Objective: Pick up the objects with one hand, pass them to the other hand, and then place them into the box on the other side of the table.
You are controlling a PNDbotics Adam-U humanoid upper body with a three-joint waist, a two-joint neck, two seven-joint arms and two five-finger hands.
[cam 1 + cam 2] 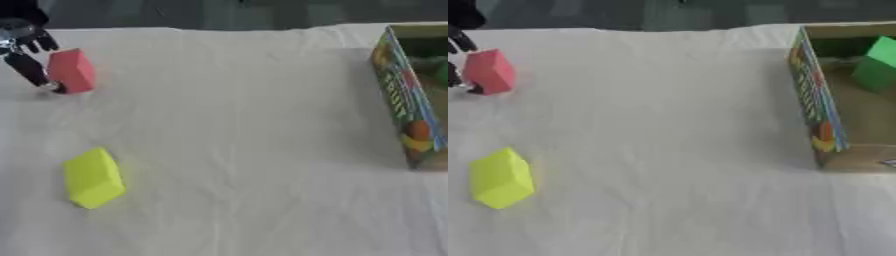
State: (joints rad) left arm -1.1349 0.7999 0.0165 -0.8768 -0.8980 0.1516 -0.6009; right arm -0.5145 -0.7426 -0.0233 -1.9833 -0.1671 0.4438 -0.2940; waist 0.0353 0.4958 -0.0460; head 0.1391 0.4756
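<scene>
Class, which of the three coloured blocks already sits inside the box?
The green block; the red block and yellow block remain on the white cloth.

Plain white cloth-covered table [245,150], matte red foam block [72,71], yellow foam block [92,177], solid green block [877,62] inside brown cardboard box [859,120] whose side wall is green with multicolour fruit print and yellow lettering, black hand with silver joints [24,47].
</scene>
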